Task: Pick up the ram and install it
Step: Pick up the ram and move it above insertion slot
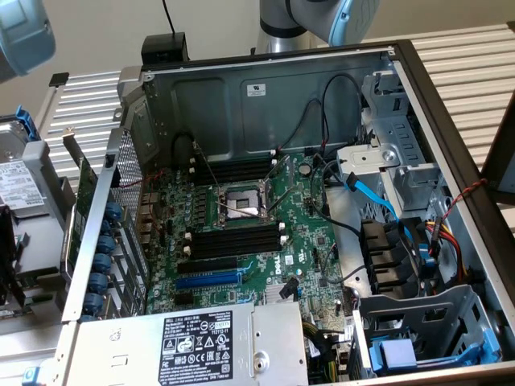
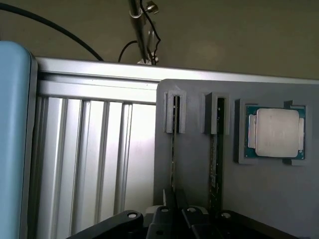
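**Q:** End effector (image 2: 174, 199), where is it, and has it got anything?

**A:** It is at one end of the ram (image 2: 173, 149), right over the stick's edge. I cannot tell whether it has closed on the stick or stands open around it.

**Q:** And the ram itself?

**A:** It stands on edge in a slot of the grey holder (image 2: 269, 199), which lies on the slatted table (image 2: 89, 159). A second stick (image 2: 215, 164) stands in the next slot, between the ram and a CPU (image 2: 276, 133) that sits flat in its own recess.

**Q:** What about the computer?

**A:** The case (image 1: 265, 96) lies open in the exterior view, with the arm (image 1: 322, 16) at twelve o'clock. The socket (image 1: 241, 201) is mid-board (image 1: 314, 241). Empty black slots (image 1: 233, 241) run at its six and twelve o'clock.
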Controlling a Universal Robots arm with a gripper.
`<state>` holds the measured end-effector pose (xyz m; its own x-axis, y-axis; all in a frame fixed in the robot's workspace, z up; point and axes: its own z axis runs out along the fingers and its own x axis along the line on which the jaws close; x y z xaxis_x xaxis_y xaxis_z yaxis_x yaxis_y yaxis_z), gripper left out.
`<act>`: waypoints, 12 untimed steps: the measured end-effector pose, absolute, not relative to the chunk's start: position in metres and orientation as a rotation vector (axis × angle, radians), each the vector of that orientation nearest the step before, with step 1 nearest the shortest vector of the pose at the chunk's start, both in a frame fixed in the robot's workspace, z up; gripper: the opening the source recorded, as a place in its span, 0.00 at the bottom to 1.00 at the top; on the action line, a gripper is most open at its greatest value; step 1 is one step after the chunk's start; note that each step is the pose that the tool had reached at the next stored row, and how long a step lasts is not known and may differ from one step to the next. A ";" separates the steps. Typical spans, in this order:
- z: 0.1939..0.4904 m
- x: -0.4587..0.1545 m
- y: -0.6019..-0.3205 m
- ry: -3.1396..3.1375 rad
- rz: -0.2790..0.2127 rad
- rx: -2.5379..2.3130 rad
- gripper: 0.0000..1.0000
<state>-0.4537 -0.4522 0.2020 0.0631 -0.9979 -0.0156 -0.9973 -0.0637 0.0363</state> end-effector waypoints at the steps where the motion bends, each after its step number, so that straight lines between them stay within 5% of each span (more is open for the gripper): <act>1: 0.202 -0.454 -0.452 -2.139 -0.057 2.279 0.12; 12: 0.206 -0.454 -0.452 -2.139 -0.057 2.279 0.12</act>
